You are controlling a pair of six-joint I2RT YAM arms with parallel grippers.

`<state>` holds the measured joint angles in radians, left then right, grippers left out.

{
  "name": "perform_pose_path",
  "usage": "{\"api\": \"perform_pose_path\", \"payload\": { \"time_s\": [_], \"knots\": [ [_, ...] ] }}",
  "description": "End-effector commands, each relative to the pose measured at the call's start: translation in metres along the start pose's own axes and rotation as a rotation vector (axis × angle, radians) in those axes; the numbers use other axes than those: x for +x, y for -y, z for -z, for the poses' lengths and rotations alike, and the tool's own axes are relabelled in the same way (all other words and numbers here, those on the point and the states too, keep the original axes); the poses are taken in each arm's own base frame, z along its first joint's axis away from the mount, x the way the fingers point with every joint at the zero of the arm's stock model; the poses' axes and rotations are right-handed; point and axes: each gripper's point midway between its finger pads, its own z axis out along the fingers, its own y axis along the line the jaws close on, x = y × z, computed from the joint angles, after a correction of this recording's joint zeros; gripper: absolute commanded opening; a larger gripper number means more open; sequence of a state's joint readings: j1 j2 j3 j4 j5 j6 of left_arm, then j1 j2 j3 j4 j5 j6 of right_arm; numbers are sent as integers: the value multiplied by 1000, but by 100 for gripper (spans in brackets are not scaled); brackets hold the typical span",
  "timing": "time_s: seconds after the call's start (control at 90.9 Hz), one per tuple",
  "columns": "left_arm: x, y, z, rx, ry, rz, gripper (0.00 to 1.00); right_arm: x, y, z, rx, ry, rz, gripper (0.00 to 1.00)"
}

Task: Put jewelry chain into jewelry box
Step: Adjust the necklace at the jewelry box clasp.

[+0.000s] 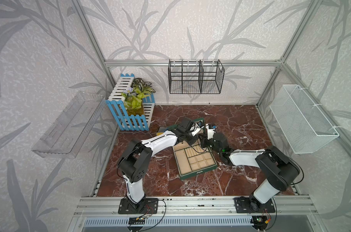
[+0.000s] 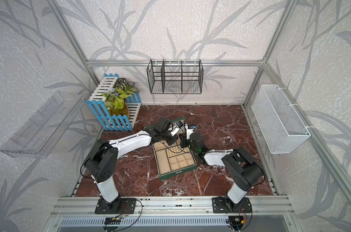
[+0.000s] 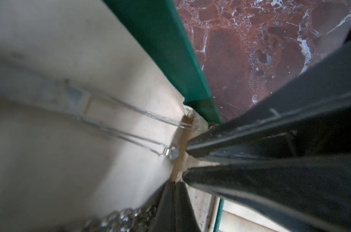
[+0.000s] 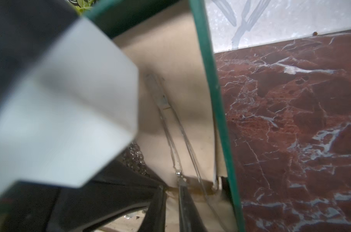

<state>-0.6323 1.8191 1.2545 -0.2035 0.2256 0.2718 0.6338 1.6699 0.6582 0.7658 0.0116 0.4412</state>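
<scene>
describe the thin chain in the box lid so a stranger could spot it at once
On the red marble table sits a green jewelry box with its lid open. Against the lid's beige lining runs a thin silver chain. Unlike the chunky sparkly chain beside it, it is hair-fine and carries one small pendant.

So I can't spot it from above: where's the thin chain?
In the left wrist view, the thin chain lies along the beige lining of the raised jewelry box lid, its pendant near the lid's corner.
</scene>
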Motion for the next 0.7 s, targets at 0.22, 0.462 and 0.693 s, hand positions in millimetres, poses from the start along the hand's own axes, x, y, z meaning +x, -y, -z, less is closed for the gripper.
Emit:
{"api": "perform_pose_path", "payload": {
  "time_s": [0.22,0.462,0.693],
  "knots": [
    [-5,-1,7,15,30,11,0,-6,3,-15,41,27,62,19],
    [-5,2,7,26,29,7,0,-3,6,-21,64,9,84,20],
    [-4,2,7,26,28,4,0,-7,6,-24,68,15,104,20]
  ]
}}
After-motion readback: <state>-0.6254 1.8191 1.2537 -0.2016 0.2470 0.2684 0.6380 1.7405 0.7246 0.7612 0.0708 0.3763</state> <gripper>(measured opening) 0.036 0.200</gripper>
